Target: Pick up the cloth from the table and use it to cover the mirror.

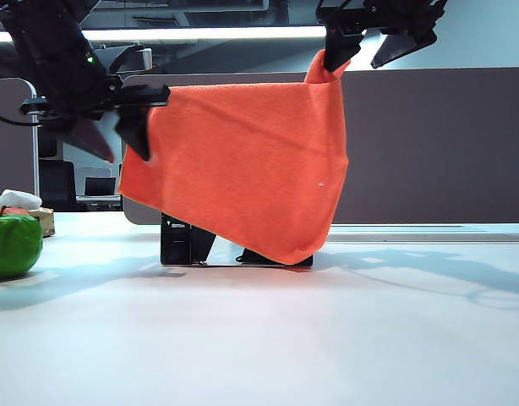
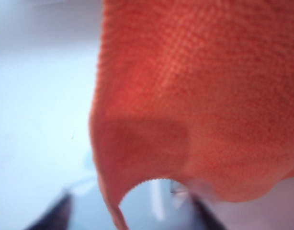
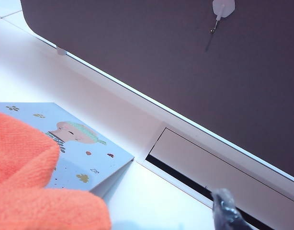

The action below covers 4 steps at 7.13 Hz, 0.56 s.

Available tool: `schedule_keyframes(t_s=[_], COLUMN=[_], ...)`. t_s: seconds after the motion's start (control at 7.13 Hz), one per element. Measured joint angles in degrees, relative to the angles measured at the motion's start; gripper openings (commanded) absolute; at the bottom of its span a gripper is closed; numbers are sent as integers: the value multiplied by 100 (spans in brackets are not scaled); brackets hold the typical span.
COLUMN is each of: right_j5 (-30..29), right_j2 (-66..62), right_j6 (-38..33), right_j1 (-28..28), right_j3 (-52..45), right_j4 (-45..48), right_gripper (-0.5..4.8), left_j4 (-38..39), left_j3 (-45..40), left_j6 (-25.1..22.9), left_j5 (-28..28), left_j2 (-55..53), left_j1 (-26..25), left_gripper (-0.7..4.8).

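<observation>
My cloth (image 1: 238, 165) hangs draped over the mirror (image 1: 192, 245), hiding all but its dark base on the counter (image 1: 259, 338). My left end effector (image 1: 133, 114) sits at the cloth's nine o'clock edge, blurred; its fingers are spread. My right end effector (image 1: 361, 46) hovers at one o'clock with fingers spread, the cloth's raised corner just under one finger. A green apple (image 1: 13, 244) rests at the counter's far nine o'clock side, well apart from the mirror.
</observation>
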State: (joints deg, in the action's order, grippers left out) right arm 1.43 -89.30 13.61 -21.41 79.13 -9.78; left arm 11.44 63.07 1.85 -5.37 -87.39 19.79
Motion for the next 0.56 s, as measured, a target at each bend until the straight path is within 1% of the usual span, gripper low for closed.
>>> schedule_keyframes(t_s=[0.28, 0.42, 0.56], right_j5=[0, 0, 0], right_j2=[2, 0, 0], right_j6=[0, 0, 0], right_j1=[0, 0, 0], right_j3=[0, 0, 0], right_j4=[0, 0, -2], right_gripper=[440, 440, 440], left_j4=[0, -146, -181], left_j3=[0, 2, 2], left_j6=[-227, -444, -463], left_j5=[-44, -153, -142], left_j2=[0, 0, 0], left_j1=[0, -136, -205], left_gripper=[363, 361, 331])
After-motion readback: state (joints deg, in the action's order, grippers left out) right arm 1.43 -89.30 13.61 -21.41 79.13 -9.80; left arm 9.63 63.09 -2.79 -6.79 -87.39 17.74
